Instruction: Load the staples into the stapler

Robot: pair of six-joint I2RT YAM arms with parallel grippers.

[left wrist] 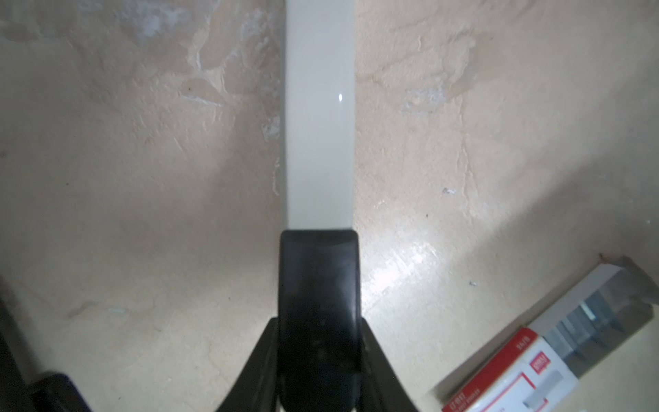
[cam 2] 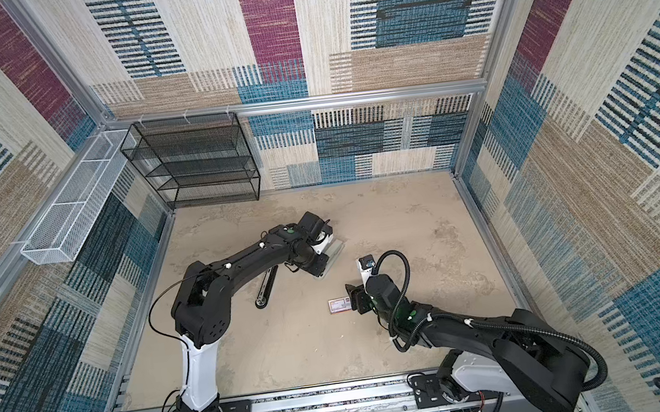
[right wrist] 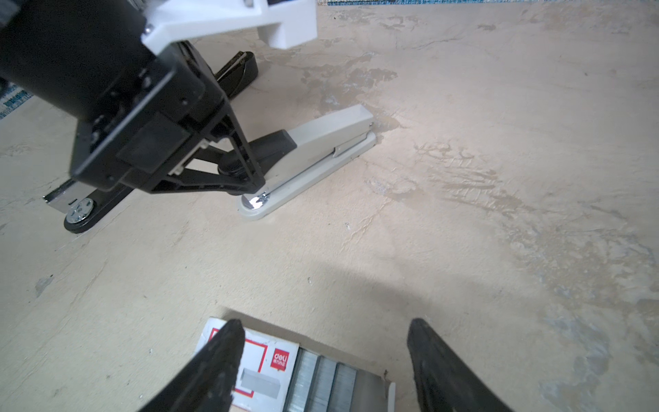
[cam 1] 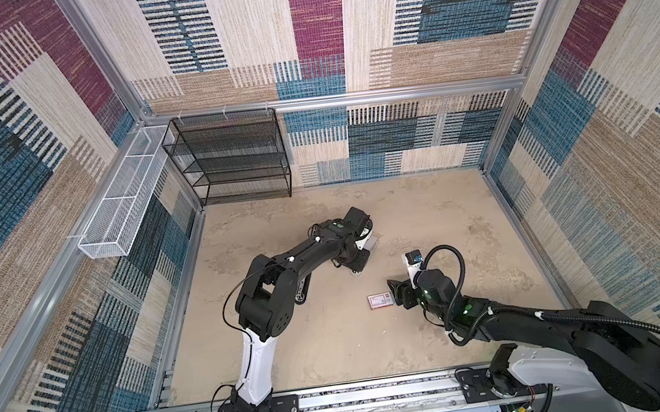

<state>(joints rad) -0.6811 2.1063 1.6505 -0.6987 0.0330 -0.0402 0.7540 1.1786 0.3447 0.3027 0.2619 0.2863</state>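
With the left gripper [right wrist: 246, 178] clamped on the black front of the grey stapler [right wrist: 321, 142] on the counter [right wrist: 463, 214], the right gripper [right wrist: 324, 323] hung spread above the staples [right wrist: 321, 381] in the tray [right wrist: 378, 390] slid from their red-and-white box [right wrist: 258, 356], and probably needed to descend straight, straddling one strip and pinching gently.

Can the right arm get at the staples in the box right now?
Probably yes: the right gripper hangs open just over the staples, which lie bare in the slid-open box, with nothing between.
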